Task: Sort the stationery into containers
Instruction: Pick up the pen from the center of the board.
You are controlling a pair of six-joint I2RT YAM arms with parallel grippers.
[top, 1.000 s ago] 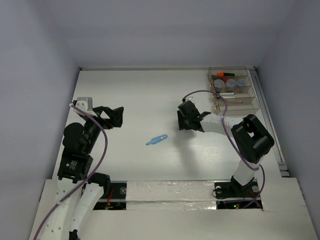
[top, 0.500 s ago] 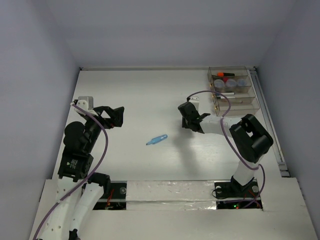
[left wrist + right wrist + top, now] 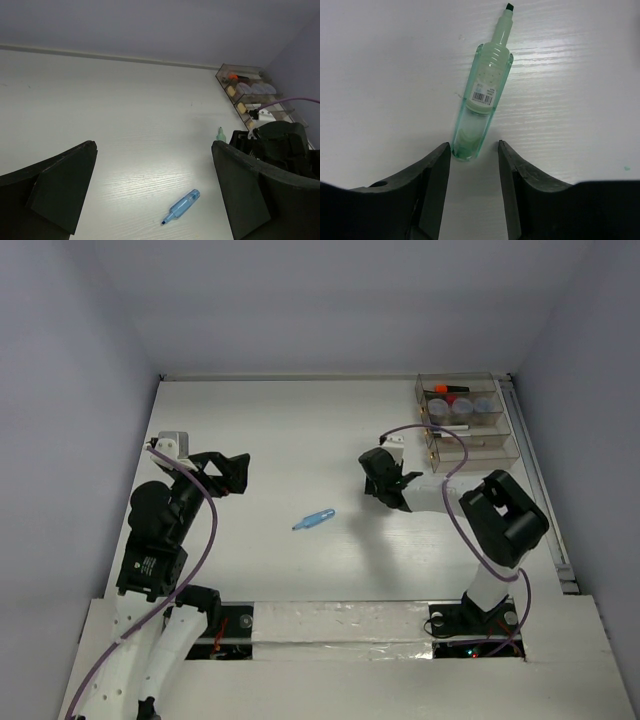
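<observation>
A pale green highlighter (image 3: pixel 482 100) lies uncapped on the white table, tip pointing away. My right gripper (image 3: pixel 474 150) is open, and its jaws flank the highlighter's rear end without gripping it. From above the right gripper (image 3: pixel 383 475) is at mid-table, left of the organiser, and covers that highlighter. A light blue highlighter (image 3: pixel 314 519) lies uncapped at the table's centre; it also shows in the left wrist view (image 3: pixel 182 206). My left gripper (image 3: pixel 232 472) is open and empty at the left. The clear brownish stepped organiser (image 3: pixel 503 445) holds an orange-black highlighter (image 3: pixel 447 389), grey-lilac pots (image 3: pixel 462 405) and a white pen (image 3: pixel 455 427).
The organiser (image 3: pixel 227 70) stands at the far right against the right wall. A purple cable (image 3: pixel 415 428) loops from the right wrist past the organiser's front. Walls close in the table on three sides.
My right gripper has turned slightly and is still moving over the green highlighter. The left arm and the blue highlighter have not moved.
</observation>
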